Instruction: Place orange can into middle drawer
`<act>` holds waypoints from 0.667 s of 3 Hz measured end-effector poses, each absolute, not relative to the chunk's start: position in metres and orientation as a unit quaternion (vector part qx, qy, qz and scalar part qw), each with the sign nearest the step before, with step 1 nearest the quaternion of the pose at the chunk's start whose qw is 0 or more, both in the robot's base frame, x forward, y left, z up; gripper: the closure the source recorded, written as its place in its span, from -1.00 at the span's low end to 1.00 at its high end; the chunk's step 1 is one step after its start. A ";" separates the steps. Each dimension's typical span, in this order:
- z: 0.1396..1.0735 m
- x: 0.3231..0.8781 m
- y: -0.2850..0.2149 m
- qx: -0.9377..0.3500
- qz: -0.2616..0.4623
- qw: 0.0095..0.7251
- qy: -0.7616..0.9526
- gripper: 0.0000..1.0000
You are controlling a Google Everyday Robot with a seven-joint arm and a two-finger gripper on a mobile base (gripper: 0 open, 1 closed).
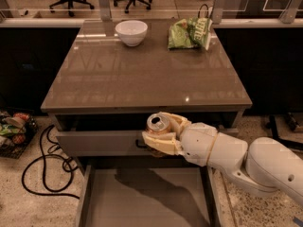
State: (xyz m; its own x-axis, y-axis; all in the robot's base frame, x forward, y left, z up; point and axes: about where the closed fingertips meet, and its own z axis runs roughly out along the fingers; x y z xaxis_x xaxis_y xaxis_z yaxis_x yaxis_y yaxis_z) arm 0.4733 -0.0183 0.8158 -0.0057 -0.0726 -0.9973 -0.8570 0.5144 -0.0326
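The orange can (157, 124), silver top with pull tab facing up, is held upright in my gripper (160, 132). The pale fingers (158, 144) wrap around its sides, so most of its body is hidden. The gripper hangs in front of the top drawer's front, just below the table's front edge. The middle drawer (142, 200) stands pulled open below it, a wide grey tray with a bare floor and thin side walls; its front is out of view. The can is above the drawer's back part.
The brown table top (142, 74) carries a white bowl (131, 32) and a green chip bag (190, 32) at the back. The top drawer (99, 142) is slightly open, its black handle partly hidden. Black cables (45, 167) and a basket of items (14, 129) lie at the left.
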 end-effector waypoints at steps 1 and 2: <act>0.786 0.462 -0.044 -0.398 0.319 0.582 0.634 1.00; 0.754 0.448 -0.059 -0.413 0.315 0.573 0.635 1.00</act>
State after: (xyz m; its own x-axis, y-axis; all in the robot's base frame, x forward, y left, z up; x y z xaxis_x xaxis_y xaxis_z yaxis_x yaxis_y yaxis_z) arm 0.4480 -0.0590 0.7540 -0.0035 -0.1630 -0.9866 -0.8842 0.4614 -0.0731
